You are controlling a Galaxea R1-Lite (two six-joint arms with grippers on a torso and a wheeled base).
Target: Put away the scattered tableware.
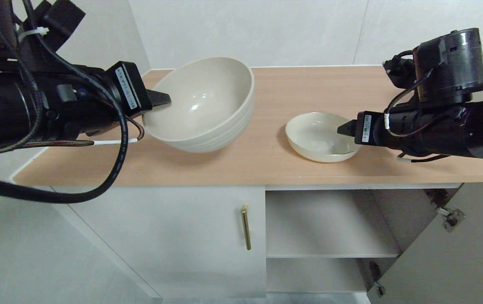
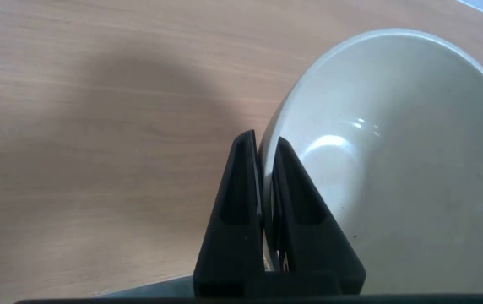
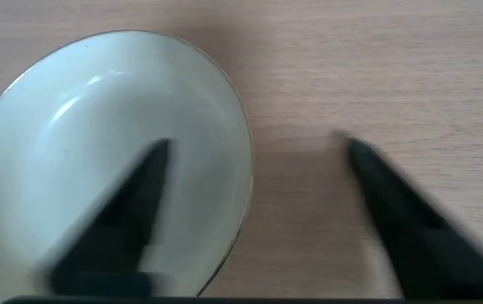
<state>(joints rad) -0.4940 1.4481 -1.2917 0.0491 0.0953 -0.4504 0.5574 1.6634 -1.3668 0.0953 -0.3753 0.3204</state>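
The large bowl (image 1: pixel 201 103) sits toward the left end of the desk (image 1: pixel 292 88), roughly midway between its back and front edges, tipped so that its opening faces up and toward the front left corner. The left pincer (image 1: pixel 163 100) is clamped on this bowl's rim at the side nearest the left edge, with one finger inside the bowl and the other outside against its wall. In the left wrist view the two fingers (image 2: pixel 243 203) stand almost together, with only the thin rim between them. Whether the bowl's base touches the desk cannot be told. The small bowl (image 1: pixel 319 136) rests upright on the right half of the desk, nearer the front edge and well apart from the large bowl. The right pincer (image 1: pixel 343 128) is spread wide across the small bowl's right rim, one finger over its inside and the other over bare desk, gripping nothing. Under the desk's front edge, a cabinet (image 1: pixel 161 236) has its right door (image 1: pixel 448 261) swung open on a shelf (image 1: pixel 330 255).
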